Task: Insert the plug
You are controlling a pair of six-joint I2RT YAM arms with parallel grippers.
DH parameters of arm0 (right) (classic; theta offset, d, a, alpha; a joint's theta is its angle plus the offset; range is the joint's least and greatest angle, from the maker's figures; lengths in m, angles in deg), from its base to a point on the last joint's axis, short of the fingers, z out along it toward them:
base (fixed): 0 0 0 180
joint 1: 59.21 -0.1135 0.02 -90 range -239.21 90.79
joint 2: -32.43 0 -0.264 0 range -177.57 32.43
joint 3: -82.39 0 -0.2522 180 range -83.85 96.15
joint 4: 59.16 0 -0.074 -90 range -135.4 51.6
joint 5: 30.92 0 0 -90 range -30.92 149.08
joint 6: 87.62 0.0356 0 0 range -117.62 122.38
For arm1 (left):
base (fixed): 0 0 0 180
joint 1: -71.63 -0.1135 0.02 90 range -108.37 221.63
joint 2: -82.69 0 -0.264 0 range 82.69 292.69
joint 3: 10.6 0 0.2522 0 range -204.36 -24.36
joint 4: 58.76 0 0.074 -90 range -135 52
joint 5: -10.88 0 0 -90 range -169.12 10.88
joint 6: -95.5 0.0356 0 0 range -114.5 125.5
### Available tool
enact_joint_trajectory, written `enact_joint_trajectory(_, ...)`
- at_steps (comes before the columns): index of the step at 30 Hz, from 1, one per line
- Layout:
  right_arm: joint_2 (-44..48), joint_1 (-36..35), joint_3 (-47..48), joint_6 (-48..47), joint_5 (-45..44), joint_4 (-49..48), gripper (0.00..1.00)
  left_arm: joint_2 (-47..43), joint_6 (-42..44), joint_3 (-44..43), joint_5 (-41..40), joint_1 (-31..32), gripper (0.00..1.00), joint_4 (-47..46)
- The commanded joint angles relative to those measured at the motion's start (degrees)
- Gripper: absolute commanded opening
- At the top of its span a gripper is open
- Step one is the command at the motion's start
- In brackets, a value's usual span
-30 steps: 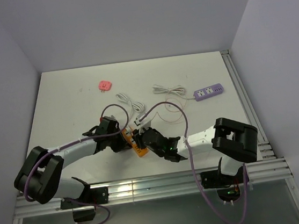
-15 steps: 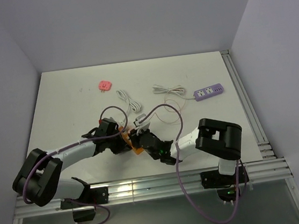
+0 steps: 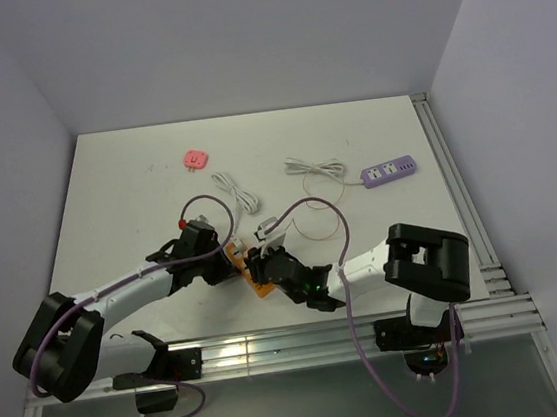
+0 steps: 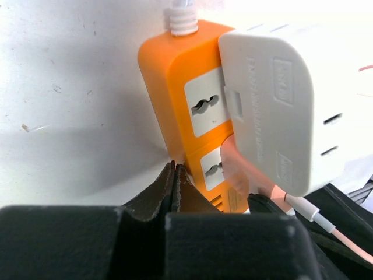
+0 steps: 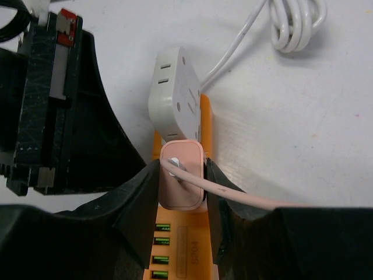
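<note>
Bracing orange power strip with left pincer, shut and empty. Clamping pink plug between right pincer jaws, just short of white adapter. Mid-insertion, possibly half-seated. Next: push straight in, strip pinned.

On white table, at 11 o'clock: small pink plug adapter, lying flat. At 2 o'clock: purple strip, flat, sockets up. Just beside, at its 9 o'clock: coiled white cord. Adapter well apart from strip.
</note>
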Motion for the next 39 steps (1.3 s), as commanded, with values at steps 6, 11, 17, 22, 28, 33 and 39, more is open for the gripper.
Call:
enact_joint_trajectory(6, 1.3, -1.6, -4.9, 1.5, 5.6, 24.4, 0.71, -2.6, 0.3, 0.1, -2.4, 0.5, 0.01, -1.3)
enact_joint_trajectory(11, 6.4, -1.0, -5.3, 3.2, 4.8, 27.8, 0.90, -3.5, 0.4, 0.4, -3.2, 0.6, 0.00, -0.5)
enact_joint_trajectory(17, 20.6, -0.1, -4.8, 4.0, 2.2, 35.3, 0.95, -4.9, 0.2, -0.3, -4.9, 0.5, 0.00, 2.2)
enact_joint_trajectory(22, 26.1, 5.0, 7.4, 11.9, -2.1, 55.0, 1.00, -3.5, 0.7, -1.5, -5.6, -0.8, 0.00, 4.1)
enact_joint_trajectory(28, 25.7, 11.2, 19.8, 2.0, 14.0, 61.6, 0.98, -1.3, 0.1, -1.1, -1.1, -2.1, 0.00, -1.5)
enact_joint_trajectory(33, 19.1, 14.9, 32.1, -4.3, 23.0, 69.4, 0.80, 0.4, -2.1, -2.2, 2.0, -2.6, 0.00, -3.5)
enact_joint_trajectory(39, 17.4, 15.1, 40.9, -5.4, 32.2, 75.5, 0.73, 2.9, -5.4, -1.7, 7.3, -3.7, 0.00, -7.0)
